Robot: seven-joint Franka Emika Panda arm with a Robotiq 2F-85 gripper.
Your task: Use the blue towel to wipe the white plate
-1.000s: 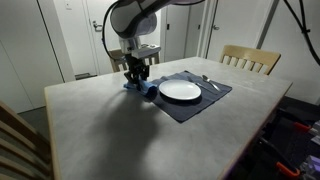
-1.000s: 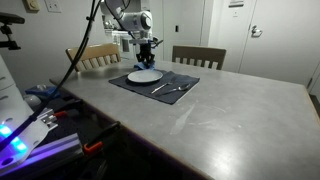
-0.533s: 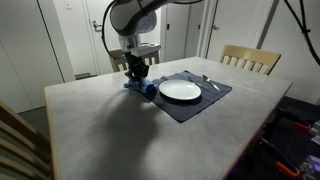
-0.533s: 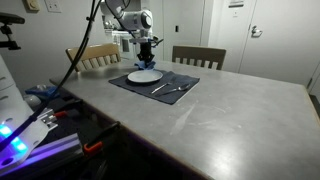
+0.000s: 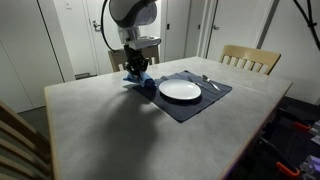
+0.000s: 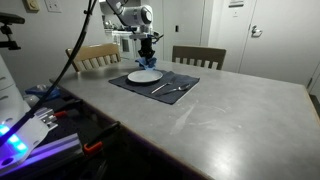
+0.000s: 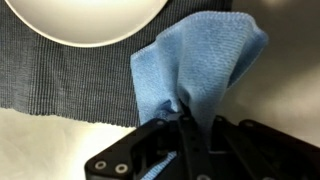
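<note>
The white plate (image 5: pixel 180 90) lies on a dark grey placemat (image 5: pixel 200 103); it also shows in the other exterior view (image 6: pixel 144 76) and at the top of the wrist view (image 7: pixel 85 20). My gripper (image 5: pixel 137 71) is shut on the blue towel (image 7: pixel 195 65), pinching a fold of it between the fingers. The towel (image 5: pixel 146 85) hangs from the gripper just beside the plate's rim, over the placemat's edge. In the wrist view the towel drapes over the placemat (image 7: pixel 70 85) and the bare table, apart from the plate.
A fork and spoon (image 6: pixel 168 87) lie on the placemat beside the plate. Wooden chairs (image 5: pixel 250 58) (image 6: pixel 198 56) stand at the table's far sides. The grey tabletop (image 5: pixel 120 130) stretches wide in front. Cables and equipment sit at the table's edge (image 6: pixel 45 110).
The gripper has risen slightly with the blue towel in it, lifting the towel off the table beside the plate.
</note>
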